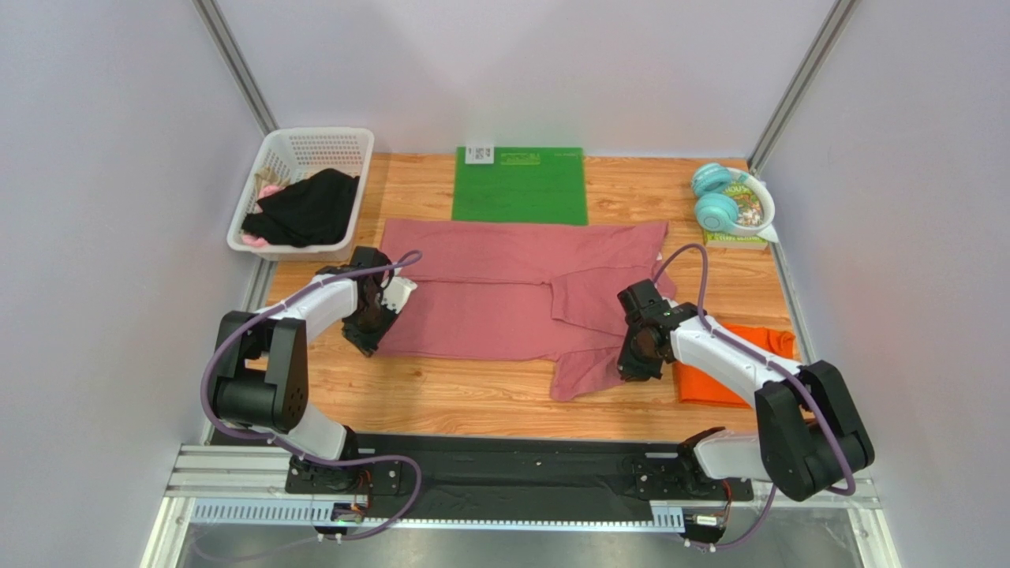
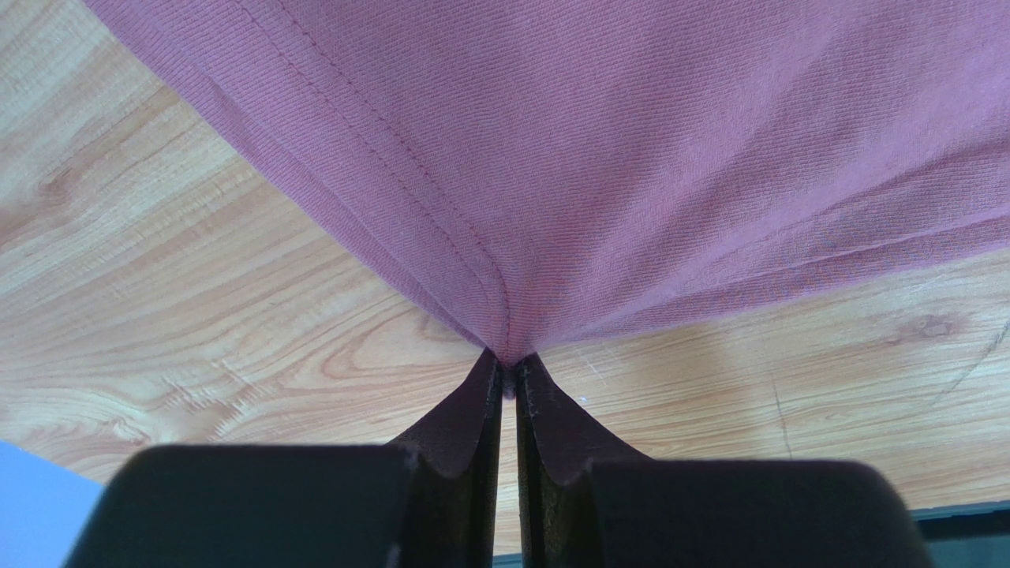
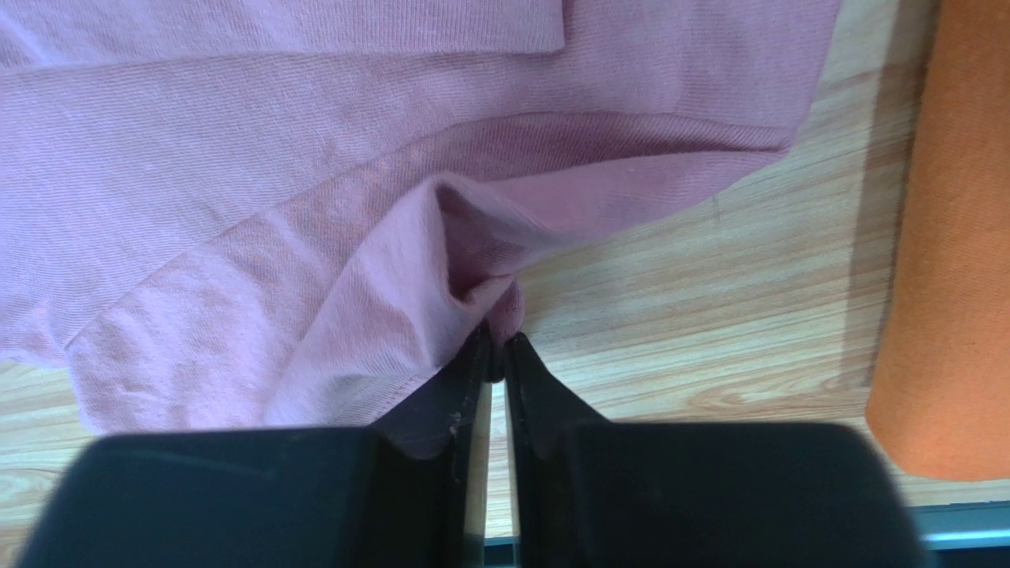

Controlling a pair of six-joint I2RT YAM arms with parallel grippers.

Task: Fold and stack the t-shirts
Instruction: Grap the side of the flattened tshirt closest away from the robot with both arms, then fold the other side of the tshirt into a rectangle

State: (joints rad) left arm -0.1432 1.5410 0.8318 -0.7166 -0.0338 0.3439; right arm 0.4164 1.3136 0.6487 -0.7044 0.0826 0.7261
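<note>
- The right gripper [image 3: 498,343] is at about 4 o'clock on the light wooden table [image 1: 474,402]. Its jaws are pressed nearly together, pinching a raised fold at the edge of the large, soft dusty rose-pink t-shirt [image 3: 296,201].
- A folded bright orange t-shirt [image 3: 948,237] lies flat at 3 o'clock from that gripper, apart from the pink cloth and partly under the right arm in the overhead view.
- The left gripper [image 2: 507,367], at about 9 o'clock on the table, is clamped tight on a hemmed corner of the rose-pink t-shirt, which fans away from its tips.
- The rose-pink t-shirt is spread across the table's middle between both grippers, with one sleeve folded inward.
- A flat green rectangular mat [image 1: 522,184] lies at 12 o'clock, touching the shirt's far edge.
- A white plastic lattice basket [image 1: 314,140] holding a black cloth [image 1: 302,207] sits at 10 o'clock.
- Teal headphones [image 1: 717,195] sit at 2 o'clock.
</note>
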